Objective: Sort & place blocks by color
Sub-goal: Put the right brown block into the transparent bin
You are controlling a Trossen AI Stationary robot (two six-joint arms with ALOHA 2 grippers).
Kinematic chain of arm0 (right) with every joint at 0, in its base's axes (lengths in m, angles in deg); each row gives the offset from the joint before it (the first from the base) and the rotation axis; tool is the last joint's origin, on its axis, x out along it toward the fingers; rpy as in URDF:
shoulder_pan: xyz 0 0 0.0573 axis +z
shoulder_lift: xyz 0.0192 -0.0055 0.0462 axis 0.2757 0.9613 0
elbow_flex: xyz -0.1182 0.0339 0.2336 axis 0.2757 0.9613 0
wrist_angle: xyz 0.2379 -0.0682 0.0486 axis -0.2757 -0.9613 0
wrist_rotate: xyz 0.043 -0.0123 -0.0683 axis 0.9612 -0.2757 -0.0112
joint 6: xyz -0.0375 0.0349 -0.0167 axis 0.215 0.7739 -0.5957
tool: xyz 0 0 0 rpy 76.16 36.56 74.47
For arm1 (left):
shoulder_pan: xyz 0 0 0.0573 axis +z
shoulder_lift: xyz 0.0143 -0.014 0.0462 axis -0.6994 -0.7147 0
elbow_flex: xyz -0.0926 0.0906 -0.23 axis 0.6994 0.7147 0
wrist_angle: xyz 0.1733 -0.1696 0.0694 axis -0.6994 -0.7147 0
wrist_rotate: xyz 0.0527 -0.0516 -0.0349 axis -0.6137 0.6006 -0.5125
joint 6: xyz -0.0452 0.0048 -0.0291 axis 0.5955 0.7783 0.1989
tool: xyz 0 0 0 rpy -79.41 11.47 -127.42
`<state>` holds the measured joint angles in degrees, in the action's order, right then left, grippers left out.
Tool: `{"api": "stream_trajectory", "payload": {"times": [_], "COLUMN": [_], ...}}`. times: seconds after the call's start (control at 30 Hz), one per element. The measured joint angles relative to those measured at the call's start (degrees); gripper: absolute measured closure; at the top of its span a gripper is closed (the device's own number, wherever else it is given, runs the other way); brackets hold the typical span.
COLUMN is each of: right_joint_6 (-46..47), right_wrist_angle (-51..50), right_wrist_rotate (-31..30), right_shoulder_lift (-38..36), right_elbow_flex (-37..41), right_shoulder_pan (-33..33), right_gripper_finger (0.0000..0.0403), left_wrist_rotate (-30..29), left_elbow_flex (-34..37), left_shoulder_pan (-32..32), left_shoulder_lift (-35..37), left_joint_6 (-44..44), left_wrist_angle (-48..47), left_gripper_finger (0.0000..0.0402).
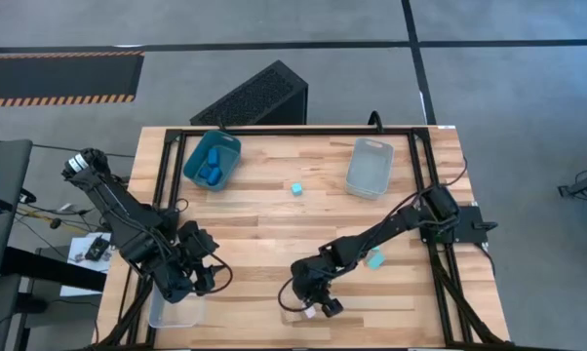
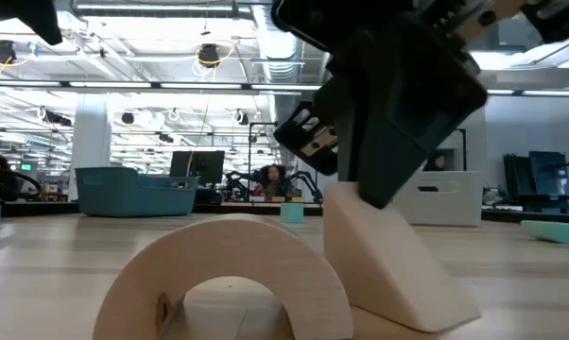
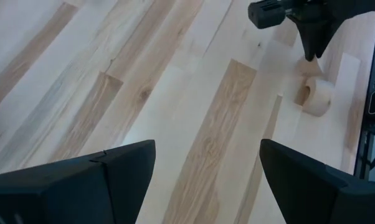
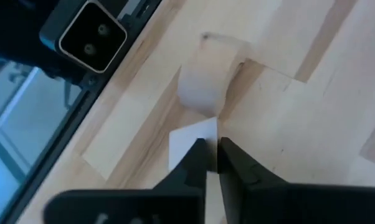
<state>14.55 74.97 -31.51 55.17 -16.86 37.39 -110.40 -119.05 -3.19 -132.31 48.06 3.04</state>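
Note:
Two tan wooden blocks lie near the table's front edge: an arch [image 2: 228,274], resting on its two feet, and a wedge [image 2: 398,269] beside it. My right gripper [image 4: 213,155] comes down on the wedge's high end and is shut on it. My left gripper [image 3: 206,180] hangs open over bare table at the front left [image 1: 204,276]. One cyan block [image 1: 296,188] lies mid-table and another [image 1: 374,259] lies beside the right arm. Blue blocks [image 1: 212,168] lie in the teal bin [image 1: 194,156]. My right gripper pinches the wedge's high end [image 4: 197,138] between its two fingers, slanting down from above. The wedge rests on the table with its slope falling away from the arch [image 4: 206,74]. The gripper body hides the exact place of contact in the low view.
A clear bin [image 1: 369,166] stands at the back right and another clear bin [image 1: 174,312] at the front left corner, close under my left arm. The table's black frame [image 1: 147,195] runs along its edges.

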Motion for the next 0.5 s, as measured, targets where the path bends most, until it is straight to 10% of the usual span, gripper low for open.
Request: {"api": "stream_trajectory", "payload": {"times": [0.5], "right_joint_6": [8.5], "right_wrist_angle": [-0.1], "right_wrist_rotate": [-0.3], "right_shoulder_lift": [-0.5], "right_elbow_flex": [0.0], "right_shoulder_pan": [-1.6], "right_gripper_finger": [0.0399], "left_wrist_rotate": [0.0], "left_elbow_flex": [0.0], "left_shoulder_pan": [0.0], "left_shoulder_lift": [0.0], "left_joint_6": [-0.3], "left_wrist_angle": [0.0], "left_gripper_finger": [0.0127]}}
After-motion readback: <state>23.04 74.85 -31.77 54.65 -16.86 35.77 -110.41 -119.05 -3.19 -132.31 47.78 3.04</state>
